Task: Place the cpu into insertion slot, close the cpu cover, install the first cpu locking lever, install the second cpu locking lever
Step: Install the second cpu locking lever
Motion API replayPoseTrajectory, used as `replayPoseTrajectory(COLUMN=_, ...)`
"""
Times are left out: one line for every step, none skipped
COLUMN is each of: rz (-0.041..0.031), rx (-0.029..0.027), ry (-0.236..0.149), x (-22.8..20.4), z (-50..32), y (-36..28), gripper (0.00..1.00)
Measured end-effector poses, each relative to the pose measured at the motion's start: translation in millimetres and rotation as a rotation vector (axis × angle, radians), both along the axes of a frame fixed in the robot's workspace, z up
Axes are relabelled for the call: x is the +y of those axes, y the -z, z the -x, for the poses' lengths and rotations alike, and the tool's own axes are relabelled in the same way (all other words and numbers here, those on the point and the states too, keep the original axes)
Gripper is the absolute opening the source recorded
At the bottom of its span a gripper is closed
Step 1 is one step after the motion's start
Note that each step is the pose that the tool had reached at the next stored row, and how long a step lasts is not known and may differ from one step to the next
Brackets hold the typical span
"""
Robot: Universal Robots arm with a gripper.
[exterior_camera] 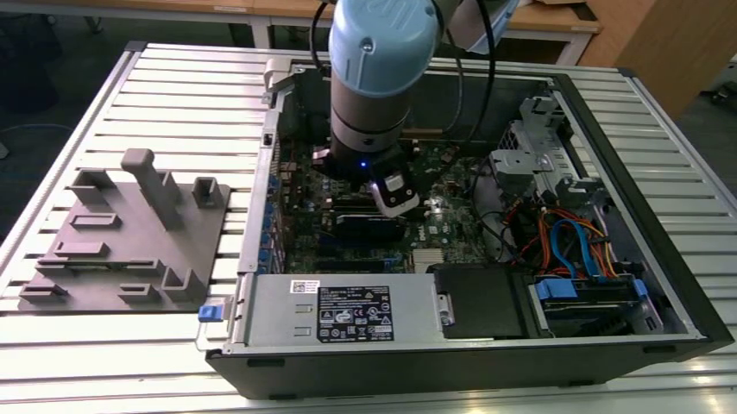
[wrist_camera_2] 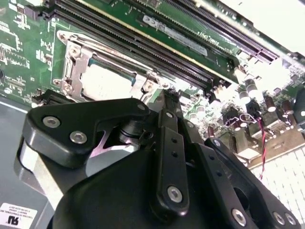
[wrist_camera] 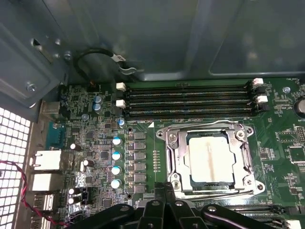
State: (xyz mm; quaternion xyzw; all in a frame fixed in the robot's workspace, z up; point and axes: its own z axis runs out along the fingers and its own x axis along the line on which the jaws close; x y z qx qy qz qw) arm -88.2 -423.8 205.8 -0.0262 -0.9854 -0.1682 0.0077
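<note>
Hovering just beside the insertion slot [wrist_camera: 209,160], the gripper [wrist_camera: 164,202] has its jaws closed on nothing, since the cpu [wrist_camera: 211,160] already sits under the lowered cpu cover [wrist_camera: 177,160].

Even overhead light; glare on cpu [wrist_camera_2: 106,80] top; near pincer [wrist_camera_2: 164,102] soft-focused.

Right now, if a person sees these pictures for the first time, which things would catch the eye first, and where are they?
First the big blue-capped arm, reaching down into the open computer case in the exterior view. Then, in both wrist views, the silvery chip lying in its square socket on the green board, with the metal cover frame down around it. The black pincer sits just beside that socket.
</note>
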Motion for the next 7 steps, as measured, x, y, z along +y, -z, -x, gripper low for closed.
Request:
replayPoseTrajectory(rz=0.0001, rx=0.0001, ry=0.0, x=0.0, z=0.0, y=-0.1, gripper=0.1)
replayPoseTrajectory(rz=0.0001, rx=0.0001, ry=0.0, x=0.0, z=0.0, y=-0.1, gripper=0.1)
replayPoseTrajectory(rz=0.0, rx=0.0001, ry=0.0, x=0.0, z=0.0, y=-0.1, gripper=0.1)
replayPoseTrajectory(rz=0.0, rx=0.0001, ry=0.0, x=0.0, z=0.0, y=-0.1, gripper=0.1)
replayPoseTrajectory(rz=-0.0001, rx=0.0001, ry=0.0, x=0.0, z=0.0, y=-0.1, gripper=0.1)
replayPoseTrajectory(rz=-0.0001, rx=0.0001, ry=0.0, x=0.0, z=0.0, y=-0.1, gripper=0.1)
replayPoseTrajectory(rz=-0.0001, rx=0.0001, ry=0.0, x=0.0, z=0.0, y=-0.1, gripper=0.1)
